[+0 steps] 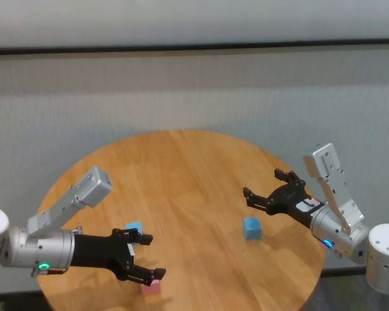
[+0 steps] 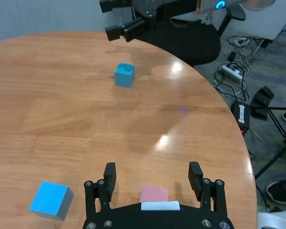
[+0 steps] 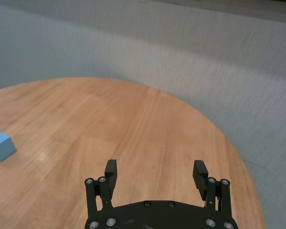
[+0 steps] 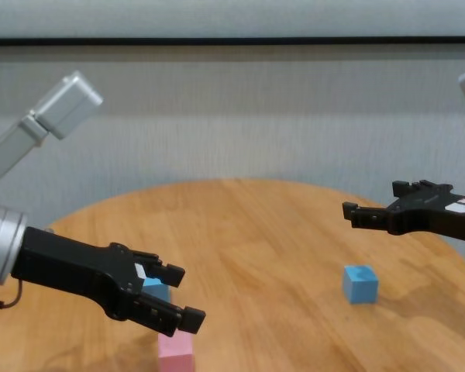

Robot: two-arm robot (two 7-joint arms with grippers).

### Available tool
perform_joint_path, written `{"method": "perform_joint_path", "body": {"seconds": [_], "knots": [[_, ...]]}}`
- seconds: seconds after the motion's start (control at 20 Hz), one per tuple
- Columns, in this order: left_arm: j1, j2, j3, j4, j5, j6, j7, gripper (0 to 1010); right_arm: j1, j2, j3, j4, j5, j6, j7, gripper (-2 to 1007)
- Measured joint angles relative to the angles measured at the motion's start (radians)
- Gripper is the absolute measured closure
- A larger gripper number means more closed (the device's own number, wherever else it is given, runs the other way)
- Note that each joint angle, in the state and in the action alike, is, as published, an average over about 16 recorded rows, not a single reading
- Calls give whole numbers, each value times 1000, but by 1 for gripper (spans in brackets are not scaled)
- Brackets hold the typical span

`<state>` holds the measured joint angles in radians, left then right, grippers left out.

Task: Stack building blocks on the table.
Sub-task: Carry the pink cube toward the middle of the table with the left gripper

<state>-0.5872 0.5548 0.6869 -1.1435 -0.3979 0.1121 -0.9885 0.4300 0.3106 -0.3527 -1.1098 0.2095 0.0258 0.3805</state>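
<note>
— Hovering over what, exactly, with that left gripper?

— Over the pink block at the near edge of the table. My left fingers are spread wide with nothing between them. In the left wrist view the pink block lies in line with the gap but below the tips, not touched. One blue block sits just beside it, a little farther from the edge, apart from the pink one.

— And the other blue block?

— That one sits alone on the right half of the table, well apart from the other two. My right gripper hangs in the air past it, farther from me — fingers wide apart, empty, nothing under them but bare wood.

— Anything in the way?

— Nothing lies between the blocks; the wood between them is open. Off the table's right side, the left wrist view shows a black office chair, a tangle of cables with a power strip on the grey floor, and a black stand's legs. Behind the table runs a grey textured wall.

— What do the surfaces look like?

— The blocks are small matte cubes with crisp edges, all alike in size. The table is round, light brown plank wood with visible grain and a soft sheen — two bright glints show near its rim. My fingers are black, blocky and ribbed.
</note>
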Motion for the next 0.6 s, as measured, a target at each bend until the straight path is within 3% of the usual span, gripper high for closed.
{"method": "perform_joint_path", "body": {"seconds": [0.6], "knots": [[-38,-5,57,42,11,20,-12,10,0,0,0,0,0,0,0,5]]}}
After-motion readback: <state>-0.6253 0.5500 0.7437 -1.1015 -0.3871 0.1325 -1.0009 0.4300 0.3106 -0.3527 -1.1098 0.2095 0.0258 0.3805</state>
